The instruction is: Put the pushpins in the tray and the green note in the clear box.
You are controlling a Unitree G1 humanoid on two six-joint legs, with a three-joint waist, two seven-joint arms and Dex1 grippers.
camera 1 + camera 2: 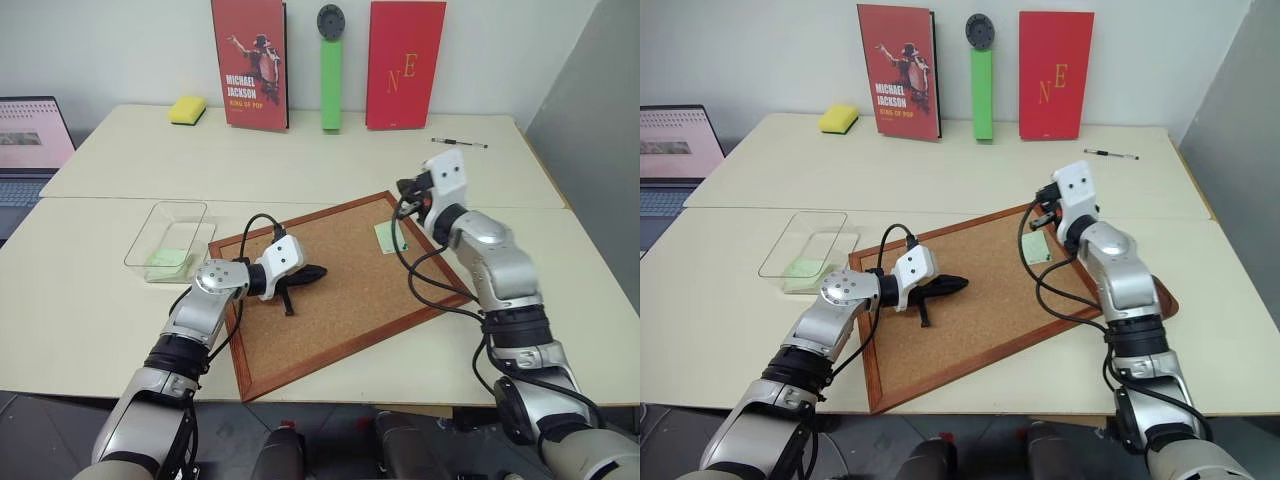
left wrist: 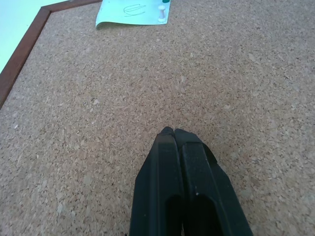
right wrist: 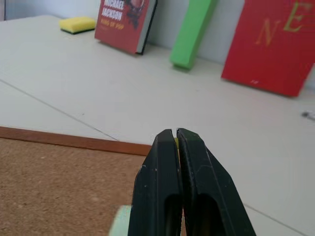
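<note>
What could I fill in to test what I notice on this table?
1. The wood-framed board under the left tool is surfaced with ____.
2. The paper slip inside the clear plastic box is pale ____.
3. The sponge on the table's far side is ____.
4. The left tool's two black fingers are ____, not open.

Missing words: cork; green; yellow; shut.
</note>
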